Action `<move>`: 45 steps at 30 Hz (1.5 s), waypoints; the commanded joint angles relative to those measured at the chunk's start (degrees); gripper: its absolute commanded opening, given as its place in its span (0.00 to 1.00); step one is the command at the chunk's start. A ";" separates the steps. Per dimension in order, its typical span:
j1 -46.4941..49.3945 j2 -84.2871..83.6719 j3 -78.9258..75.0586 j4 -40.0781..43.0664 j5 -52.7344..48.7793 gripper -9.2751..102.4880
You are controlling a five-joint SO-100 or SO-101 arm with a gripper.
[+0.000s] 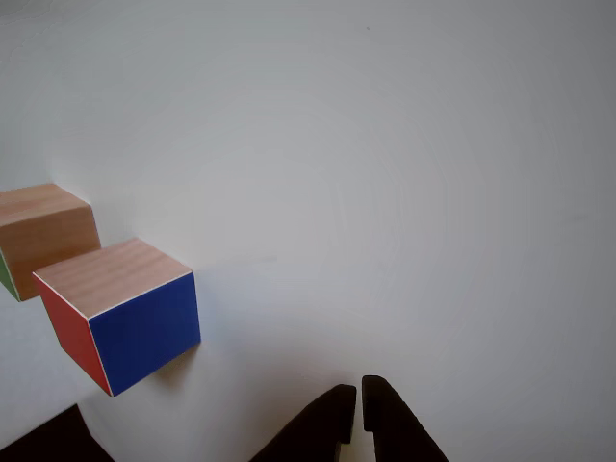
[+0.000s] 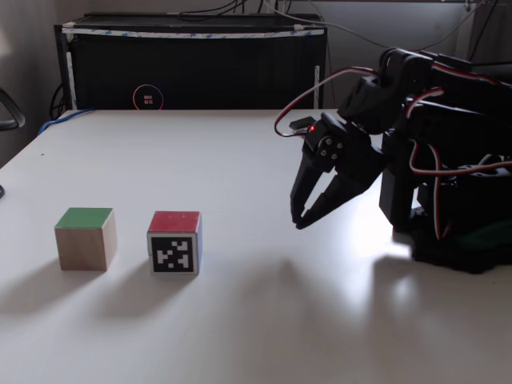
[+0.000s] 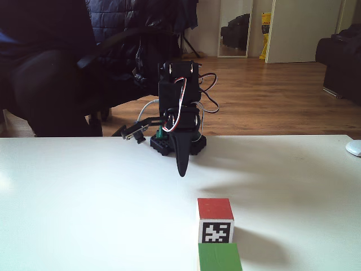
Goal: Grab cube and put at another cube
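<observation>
other view sits low and close over the white table (image 1: pixel 404 173), gripper (image 1: pixel 360 406) tips poking in from the bottom edge, both cubes at its left. a fixed view looks across the table from the side at low height, arm (image 2: pixel 424 152) on the right. another fixed view faces the arm (image 3: pixel 177 107) head-on from the table's far edge. both fixed views share arm and cubes.

No readable text or numbers.
</observation>
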 commanded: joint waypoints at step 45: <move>-1.49 0.26 -2.72 0.35 2.11 0.08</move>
